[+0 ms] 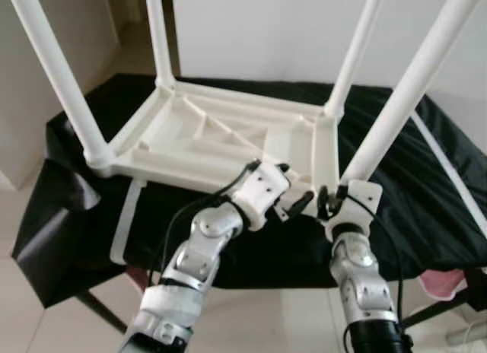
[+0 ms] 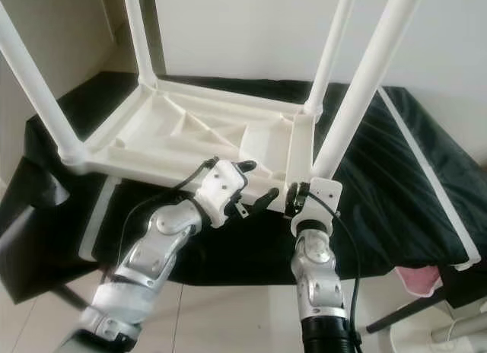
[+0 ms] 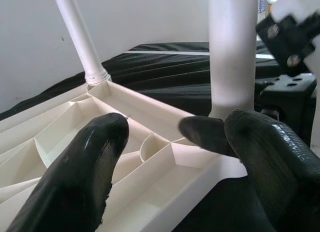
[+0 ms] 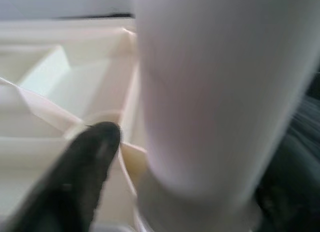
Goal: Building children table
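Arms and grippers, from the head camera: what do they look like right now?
Both arms are jointed silver metal segments. The left arm carries a black cable looping to a white wrist block. The right arm has the same white block and cable. The left gripper and right gripper have long black fingers.

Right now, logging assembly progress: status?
Both grippers, left and right, open at near right leg. Table upside down, four legs up. Nothing blocking.

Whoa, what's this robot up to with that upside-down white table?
It is putting together a small white table, which lies upside down on a black-covered surface with all four legs pointing up. Both grippers work at the near right corner: the right gripper sits around the base of that leg, and the left gripper hovers beside it, jaws open.
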